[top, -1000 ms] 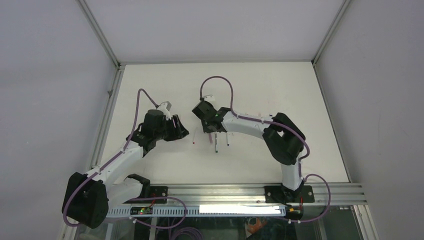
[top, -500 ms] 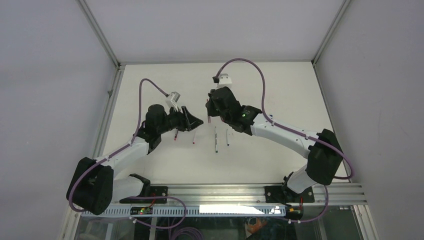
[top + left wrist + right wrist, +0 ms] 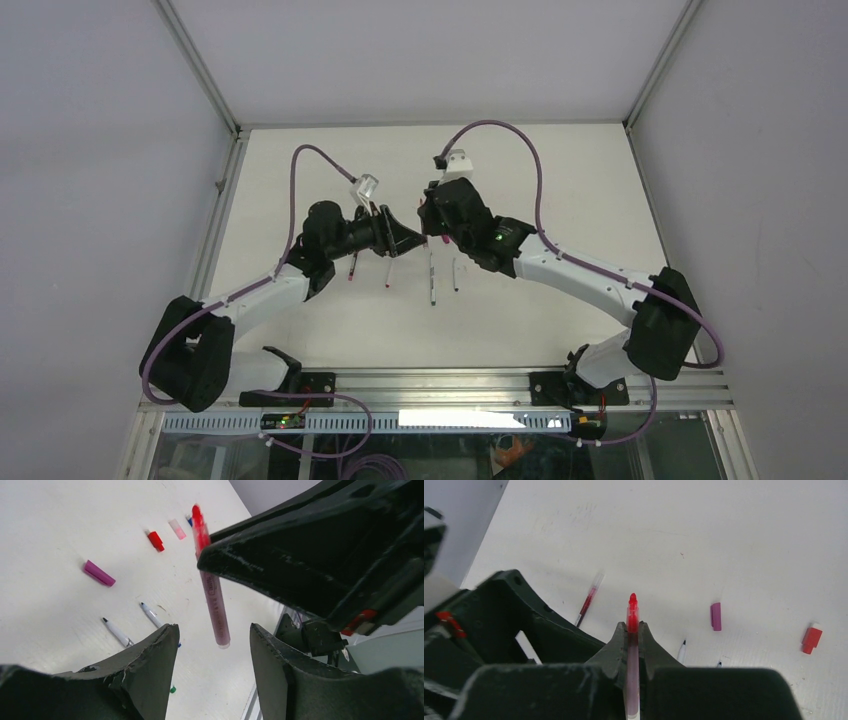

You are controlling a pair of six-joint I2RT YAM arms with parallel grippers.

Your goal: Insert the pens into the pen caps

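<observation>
- Pen (image 3: 214,605) with a pinkish-red body and red tip sits clamped between the right gripper's (image 3: 632,630) jaws, its tip poking out past them.
- Left gripper (image 3: 212,629) is spread wide and empty, with the pen's rear end hanging between its jaws.
- Likely a handover: the left jaws must close squarely on the barrel. The red cap (image 3: 155,540) lies well beyond them, not yet fetched.

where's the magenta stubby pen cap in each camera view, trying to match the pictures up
Top external: partly visible, just below the right gripper.
Left wrist: the magenta stubby pen cap lies upper left, beyond the pen tips.
Right wrist: the cap lies right of centre, mid-height.
Shared landmark: the two white pens with dark tips, side by side in every view, tips near the cap in both wrist views.
</observation>
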